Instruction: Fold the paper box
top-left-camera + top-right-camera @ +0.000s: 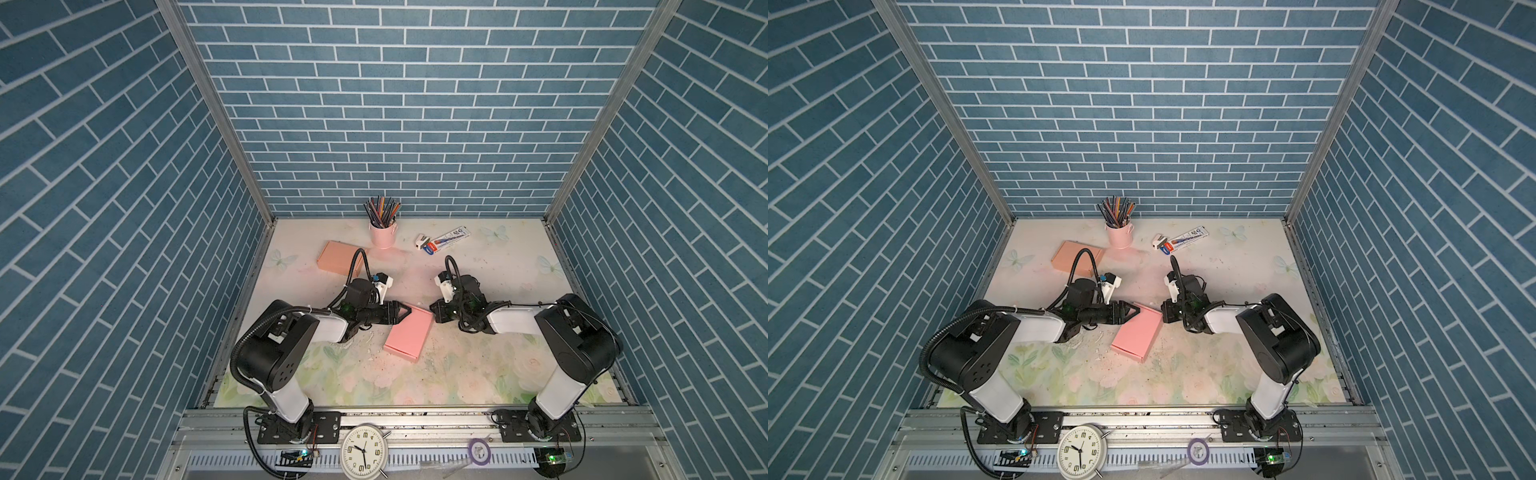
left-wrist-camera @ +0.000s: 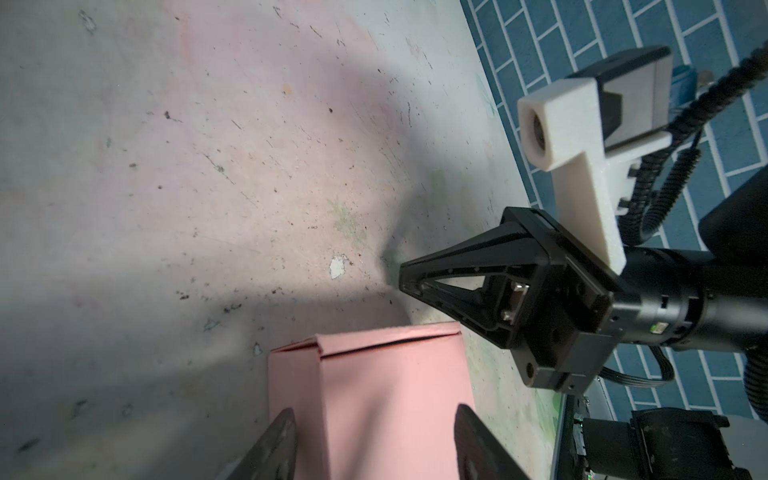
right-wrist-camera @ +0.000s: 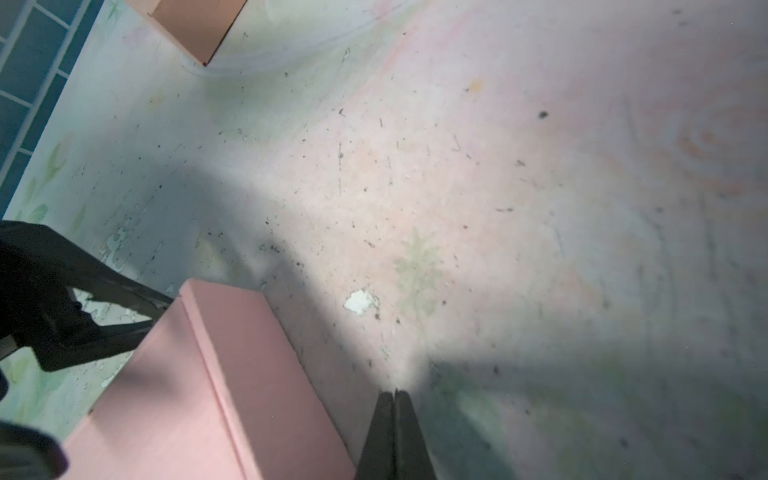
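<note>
- A round white clock [image 1: 364,451] lies at the front rail. Black numerals ring its face, and they are the only writing that can be read.
- One purple tape ring [image 1: 481,450] lies on the same rail, well apart from the clock.
- The flowered table [image 1: 478,365] carries two boxes.
- The pink paper box [image 1: 408,336] lies flat and askew at mid-table between the two grippers. It is folded shut, and its flap seam shows in the left wrist view [image 2: 374,374].
- The left gripper [image 2: 374,411] is spread apart, with one finger on each side of the box's far end. In the right wrist view one fingertip [image 3: 168,298] touches the box's corner.
- The right gripper [image 3: 397,392] is pressed together, tips on the table just beside the box's long edge. In a top view it sits at the box's far right corner [image 1: 433,312].
- The second box, a peach box [image 1: 338,255], is closed and lies flat at the far left.
- One pink cup [image 1: 382,237] stands near the back wall, packed with coloured pencils [image 1: 382,210]. They are too many and too crowded to count.
- To the right of the cup lie a small white object [image 1: 422,240] and a long printed packet [image 1: 451,237]. The packet's print is too small to read.
</note>
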Action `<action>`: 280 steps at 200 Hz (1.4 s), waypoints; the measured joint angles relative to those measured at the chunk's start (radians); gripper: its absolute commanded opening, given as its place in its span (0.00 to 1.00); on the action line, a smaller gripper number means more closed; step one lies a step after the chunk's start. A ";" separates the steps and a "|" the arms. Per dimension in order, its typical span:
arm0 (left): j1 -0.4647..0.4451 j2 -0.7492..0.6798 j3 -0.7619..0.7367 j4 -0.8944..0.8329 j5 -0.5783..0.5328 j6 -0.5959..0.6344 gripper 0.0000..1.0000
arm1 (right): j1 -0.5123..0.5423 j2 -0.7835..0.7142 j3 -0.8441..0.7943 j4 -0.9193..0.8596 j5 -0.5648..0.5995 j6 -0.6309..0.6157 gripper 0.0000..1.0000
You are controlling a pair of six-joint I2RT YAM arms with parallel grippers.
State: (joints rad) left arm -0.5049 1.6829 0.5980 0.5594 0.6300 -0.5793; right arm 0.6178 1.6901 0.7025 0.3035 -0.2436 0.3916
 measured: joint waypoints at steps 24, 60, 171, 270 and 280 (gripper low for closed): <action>0.001 0.000 0.000 -0.005 -0.001 0.001 0.61 | -0.005 -0.071 -0.059 -0.013 0.018 0.000 0.00; 0.001 -0.001 0.000 -0.010 -0.001 0.001 0.61 | -0.005 -0.151 -0.126 -0.033 0.023 0.001 0.00; -0.027 -0.011 0.000 -0.031 -0.001 0.009 0.61 | 0.058 -0.143 -0.150 -0.026 0.019 0.023 0.00; -0.059 -0.006 0.023 -0.047 -0.027 0.016 0.61 | 0.063 -0.109 -0.137 -0.012 0.039 0.023 0.00; -0.063 -0.005 0.023 -0.049 -0.033 0.016 0.61 | 0.065 -0.108 -0.135 -0.013 0.046 0.023 0.00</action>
State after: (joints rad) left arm -0.5674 1.6775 0.6209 0.5106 0.5968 -0.5629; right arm 0.6827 1.5822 0.5674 0.2901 -0.1974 0.4149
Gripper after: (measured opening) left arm 0.610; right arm 0.049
